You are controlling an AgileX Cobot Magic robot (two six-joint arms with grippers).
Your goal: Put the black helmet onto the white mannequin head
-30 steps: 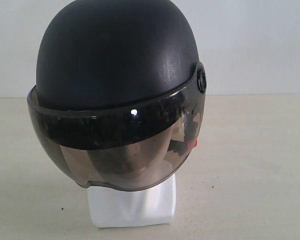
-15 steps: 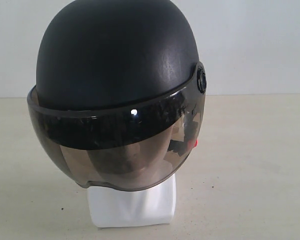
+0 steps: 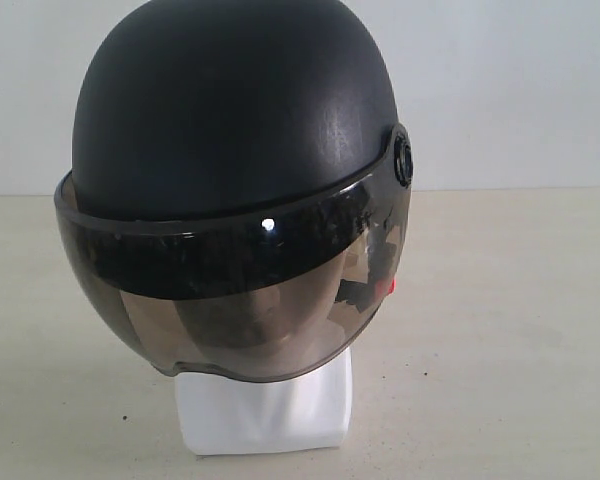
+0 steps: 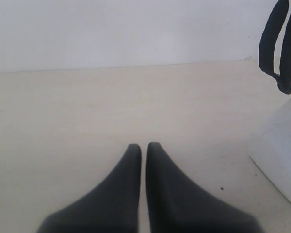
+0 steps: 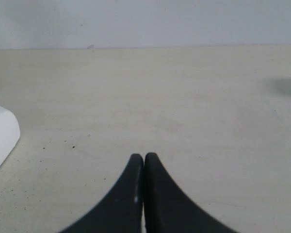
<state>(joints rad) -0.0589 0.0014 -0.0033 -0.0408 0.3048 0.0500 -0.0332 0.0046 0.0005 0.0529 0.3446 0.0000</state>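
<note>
The black helmet (image 3: 230,110) sits on the white mannequin head (image 3: 265,415), whose squared neck base stands on the table. Its smoky visor (image 3: 240,300) is down over the face, which shows dimly through it. A red buckle (image 3: 386,287) shows at the visor's right edge. In the left wrist view the neck base (image 4: 281,155) stands off to one side with the helmet's black straps (image 4: 274,43) hanging above it. My left gripper (image 4: 143,145) is shut and empty, apart from the head. My right gripper (image 5: 144,156) is shut with nothing in it, and a corner of the neck base (image 5: 0,136) shows at the frame's edge.
The beige table (image 3: 500,330) stretches around the head, with small dark specks on it. A plain white wall (image 3: 520,90) rises behind the table's far edge. Neither arm shows in the exterior view.
</note>
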